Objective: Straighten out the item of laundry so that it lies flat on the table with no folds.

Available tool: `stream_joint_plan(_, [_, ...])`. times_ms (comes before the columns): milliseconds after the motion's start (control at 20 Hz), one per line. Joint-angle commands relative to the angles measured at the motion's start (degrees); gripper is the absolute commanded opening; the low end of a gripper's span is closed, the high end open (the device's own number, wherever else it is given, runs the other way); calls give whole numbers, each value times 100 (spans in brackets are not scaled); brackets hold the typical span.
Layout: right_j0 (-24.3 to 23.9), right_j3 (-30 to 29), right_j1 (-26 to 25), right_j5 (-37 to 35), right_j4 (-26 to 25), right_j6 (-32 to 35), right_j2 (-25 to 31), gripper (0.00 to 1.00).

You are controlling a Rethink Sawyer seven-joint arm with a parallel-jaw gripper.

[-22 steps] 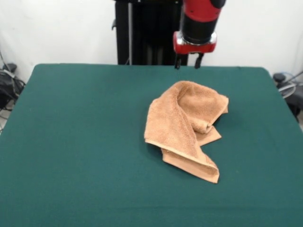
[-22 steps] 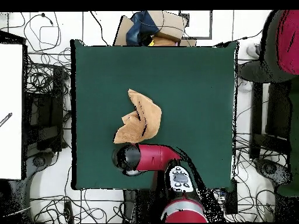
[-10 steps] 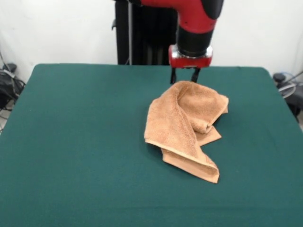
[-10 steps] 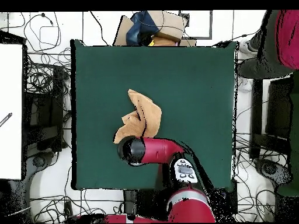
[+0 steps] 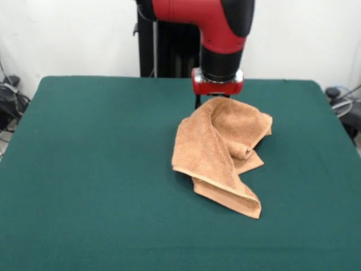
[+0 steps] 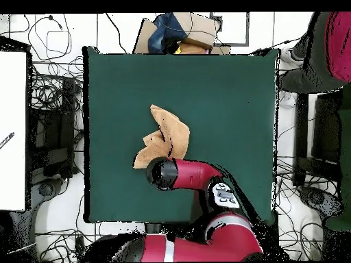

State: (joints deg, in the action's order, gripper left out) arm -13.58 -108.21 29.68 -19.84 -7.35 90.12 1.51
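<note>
Front view: the hand towel (image 5: 223, 149) lies bunched and folded near the worktop (image 5: 96, 169) centre, toward its far edge. The tool (image 5: 213, 101) sits at the towel's far fold, presumably positioned for a grasp; it is open, not clenched.

Overhead view: the arm (image 6: 185, 174) covers the towel's end nearest the base.

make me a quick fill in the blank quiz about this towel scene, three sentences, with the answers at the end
1. The towel lies crumpled on a table covered in dark ____ cloth.
2. In the front view, the red arm comes down over the towel's ____ edge, the one toward the picture's top.
3. The towel is not yet flat: it is bunched and ____ over itself.

Missing words: green; far; folded
</note>
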Motion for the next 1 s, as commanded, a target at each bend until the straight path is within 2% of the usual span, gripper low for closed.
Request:
stream_joint_plan(50, [-286,337,-296,507,-14,683,420,100])
stream_joint_plan(250, [-325,311,-70,200,163,800,355,100])
stream_joint_plan(550, [-100,660,187,-1010,586,1087,68,100])
stream_joint_plan(1000, [78,865,263,-1598,951,1326,-45,100])
